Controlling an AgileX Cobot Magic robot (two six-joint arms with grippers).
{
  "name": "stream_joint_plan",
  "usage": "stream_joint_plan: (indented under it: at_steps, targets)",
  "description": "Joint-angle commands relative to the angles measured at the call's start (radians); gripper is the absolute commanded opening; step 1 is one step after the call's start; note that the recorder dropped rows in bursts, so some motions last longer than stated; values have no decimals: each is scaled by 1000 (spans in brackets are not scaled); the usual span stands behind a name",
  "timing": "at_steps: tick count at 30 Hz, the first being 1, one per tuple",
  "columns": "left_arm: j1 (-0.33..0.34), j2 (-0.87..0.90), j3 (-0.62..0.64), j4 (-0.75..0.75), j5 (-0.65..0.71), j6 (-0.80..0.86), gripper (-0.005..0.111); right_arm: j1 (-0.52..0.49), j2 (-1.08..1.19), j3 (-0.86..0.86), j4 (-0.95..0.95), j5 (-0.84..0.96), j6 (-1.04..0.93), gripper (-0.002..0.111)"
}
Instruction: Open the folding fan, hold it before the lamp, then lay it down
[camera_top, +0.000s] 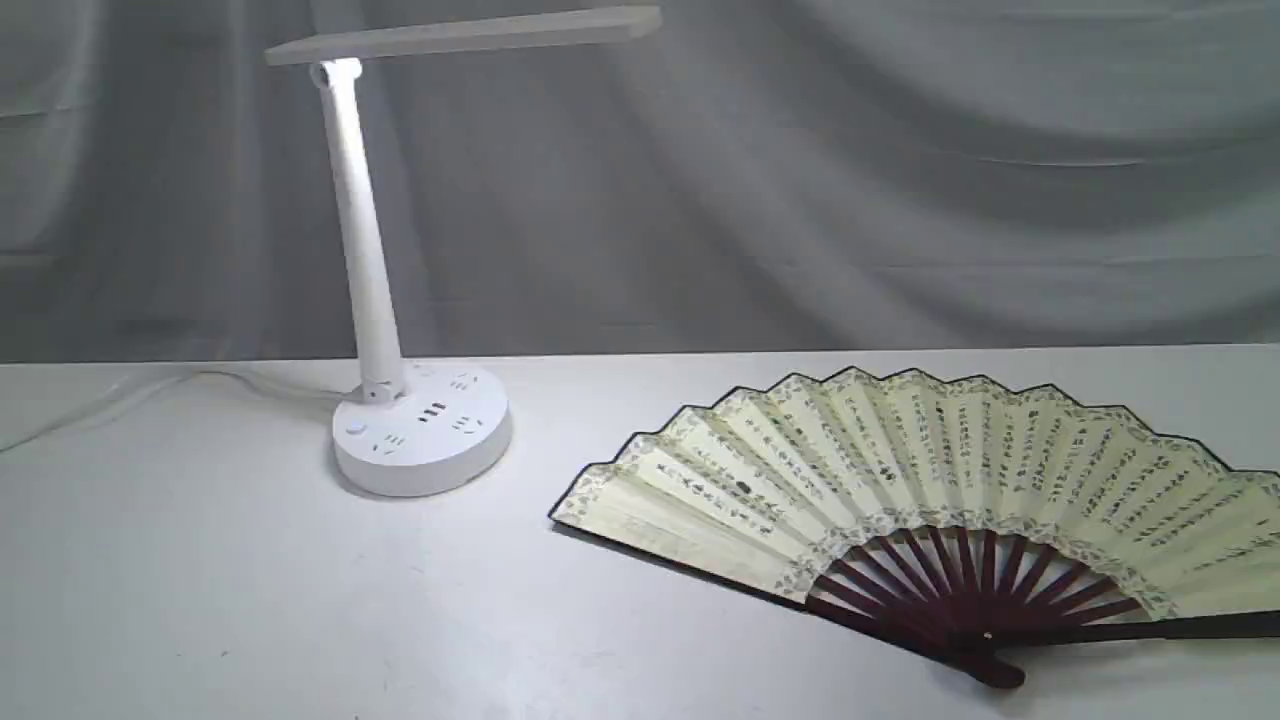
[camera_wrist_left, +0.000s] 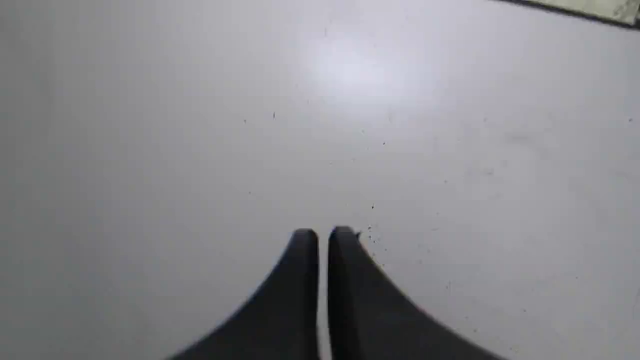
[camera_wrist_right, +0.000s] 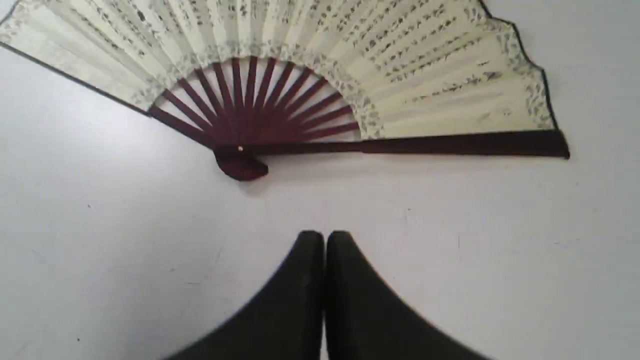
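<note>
Folding fan (camera_top: 930, 470) spread flat, cream leaf, maroon ribs.

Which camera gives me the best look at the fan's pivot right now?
The right wrist view: the pivot of the fan sits close, sharp and unobstructed. The exterior view shows it smaller, near the bottom edge. The left wrist view catches only a corner of the leaf, no pivot.
</note>
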Motion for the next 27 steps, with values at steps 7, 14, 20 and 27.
stream_joint_plan:
  at_steps: [7, 14, 20, 27]
  targets:
    - [1, -378, 1, 1, 83, -6, 0, 3, -355, 0, -15, 100, -10, 0]
    - [1, -688, 1, 1, 90, -27, 0, 3, -595, 0, -23, 185, -10, 0]
    - [1, -937, 1, 10, 90, -59, 0, 3, -797, 0, -26, 233, -8, 0]
    - [1, -996, -17, 45, 90, -59, 0, 5, -870, -14, -57, 233, 0, 0]
